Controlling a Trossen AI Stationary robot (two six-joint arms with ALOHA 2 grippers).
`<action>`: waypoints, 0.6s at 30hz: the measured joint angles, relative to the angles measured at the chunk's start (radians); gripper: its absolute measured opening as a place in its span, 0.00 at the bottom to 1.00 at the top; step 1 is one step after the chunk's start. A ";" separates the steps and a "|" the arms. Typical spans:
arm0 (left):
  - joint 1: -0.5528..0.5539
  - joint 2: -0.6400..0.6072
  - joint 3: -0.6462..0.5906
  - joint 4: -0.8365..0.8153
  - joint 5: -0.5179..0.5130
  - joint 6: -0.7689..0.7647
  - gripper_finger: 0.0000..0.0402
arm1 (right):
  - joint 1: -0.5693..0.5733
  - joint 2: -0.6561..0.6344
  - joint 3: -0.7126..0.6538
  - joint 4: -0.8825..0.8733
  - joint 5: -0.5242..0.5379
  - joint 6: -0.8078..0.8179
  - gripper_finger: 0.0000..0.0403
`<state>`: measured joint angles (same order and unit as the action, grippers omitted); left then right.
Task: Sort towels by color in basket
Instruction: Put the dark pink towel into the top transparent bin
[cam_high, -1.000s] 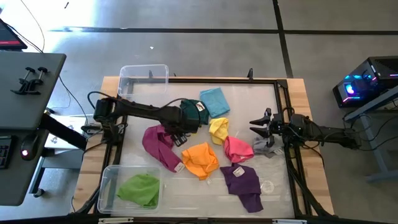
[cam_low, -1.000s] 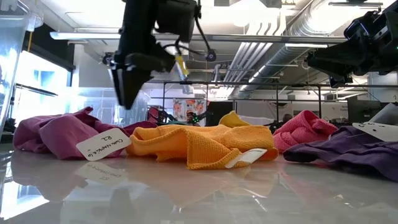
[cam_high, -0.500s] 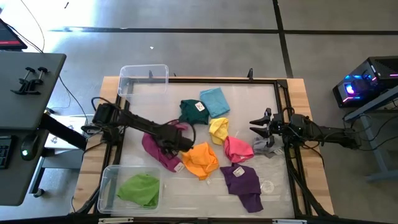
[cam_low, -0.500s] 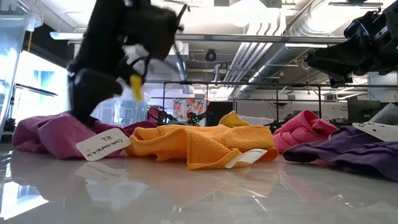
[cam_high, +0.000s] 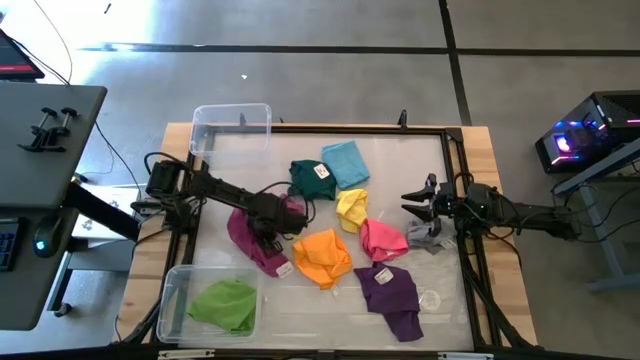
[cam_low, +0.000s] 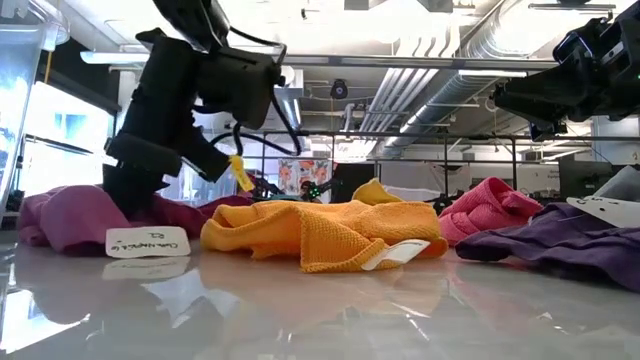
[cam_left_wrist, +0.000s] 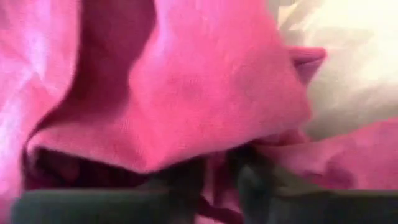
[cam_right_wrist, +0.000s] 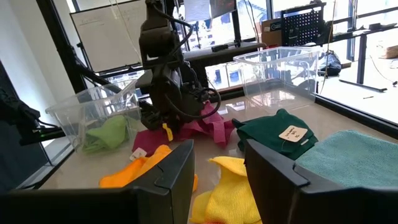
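Left tool (cam_high: 268, 228) down on the magenta towel (cam_high: 248, 232), left-centre of the counter (cam_high: 430, 150); in its wrist view the fingers (cam_left_wrist: 180, 180) are pressed into magenta folds, gap narrow, but whether it has a firm pinch on the cloth I cannot tell. Right tool (cam_high: 418, 203) hangs above the right edge of the counter, fingers (cam_right_wrist: 273, 174) apart, holding nothing. Orange towel (cam_high: 322, 256) just beside the magenta one, toward the front; yellow towel (cam_high: 351, 208) centre, pink towel (cam_high: 382, 240) touching it, grey towel (cam_high: 424, 238) near the right edge under the right arm. Dark green towel (cam_high: 311, 178) and light blue towel (cam_high: 345, 162) touching, toward the back edge. Purple towel (cam_high: 391, 295) near the front edge. Lime towel (cam_high: 224, 304) inside the clear bin (cam_high: 172, 290) at the front-left corner; second clear bin (cam_high: 231, 122) at the back-left corner.
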<state>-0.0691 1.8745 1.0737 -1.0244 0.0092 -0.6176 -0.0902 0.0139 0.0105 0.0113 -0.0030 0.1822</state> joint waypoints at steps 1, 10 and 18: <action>0.005 -0.002 0.005 0.005 -0.027 0.000 0.09 | 0.000 0.000 0.000 0.000 0.000 0.000 0.34; -0.004 -0.038 0.192 -0.141 -0.184 0.028 0.01 | 0.000 0.000 0.000 0.000 0.000 0.000 0.34; -0.048 -0.057 0.547 -0.449 -0.419 0.011 0.00 | 0.000 0.000 0.000 0.000 0.000 0.000 0.34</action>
<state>-0.1169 1.8179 1.6209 -1.4737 -0.4101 -0.6067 -0.0901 0.0139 0.0105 0.0116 -0.0029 0.1822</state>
